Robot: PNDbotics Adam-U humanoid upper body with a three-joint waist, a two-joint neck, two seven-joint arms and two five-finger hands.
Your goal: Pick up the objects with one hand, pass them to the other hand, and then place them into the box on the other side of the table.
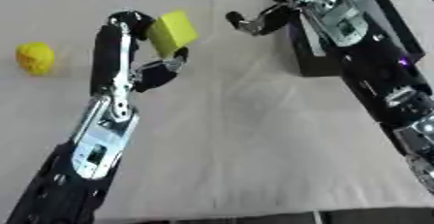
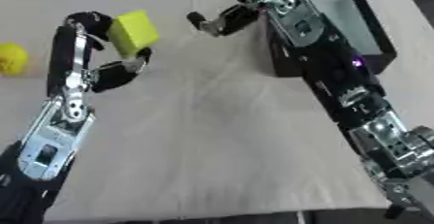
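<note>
Raised above the table [image 1: 254, 136] at left: a yellow block [image 1: 174, 33], tilted, long axis running up and slightly left, pinched by the left hand [image 1: 140, 48] with curled fingers. Just right, the right hand [image 1: 258, 22], fingers loosely curled, holding nothing. Behind, a black box [image 2: 373, 24]. Far left, a yellow lump [image 1: 36, 58].

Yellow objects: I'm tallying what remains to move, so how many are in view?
2. A yellow block held in the left hand; a rounded yellow object on the table's left. The box interior partly hidden.
</note>
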